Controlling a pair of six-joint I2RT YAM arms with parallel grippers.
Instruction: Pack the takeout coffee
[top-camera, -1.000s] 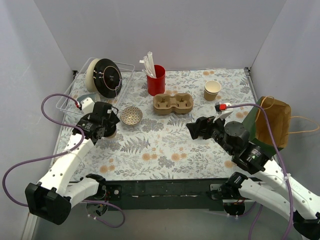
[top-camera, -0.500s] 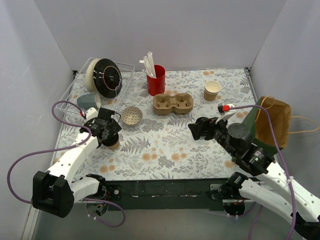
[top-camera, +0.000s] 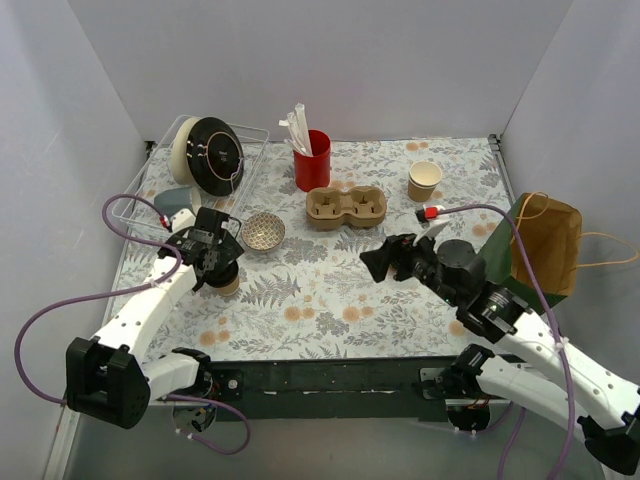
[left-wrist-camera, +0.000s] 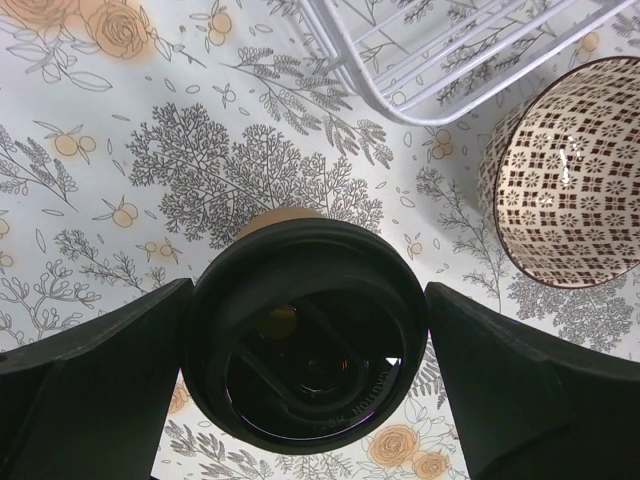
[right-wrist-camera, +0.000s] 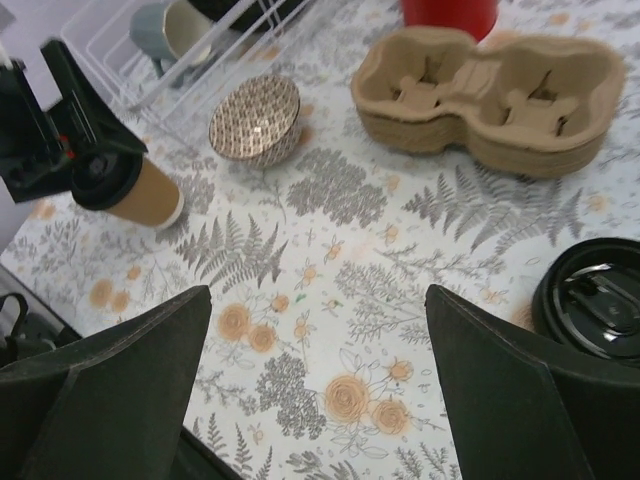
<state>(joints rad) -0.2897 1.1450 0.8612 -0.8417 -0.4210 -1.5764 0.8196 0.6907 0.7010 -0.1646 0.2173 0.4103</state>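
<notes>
Takeout coffee (right-wrist-camera: 145, 192) stands nr left edge of desk (top-camera: 330, 300), beside patterned bowl (left-wrist-camera: 565, 170). Left claw (left-wrist-camera: 308, 355) wide open, straddling lid, no grip yet. Right claw (right-wrist-camera: 318, 330) open, empty, mid-desk. Est: paper wall light, crushable; lid may pop. Pinch mid-wall, gently.

Overhead view looks down from behind; both wrist views share the takeout coffee (left-wrist-camera: 305, 345) and patterned bowl (left-wrist-camera: 565, 170)

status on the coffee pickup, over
Left gripper open, straddling the takeout coffee, lid on. Right gripper open, empty, mid-table. Patterned bowl close beside the cup; cup carrier empty.
</notes>
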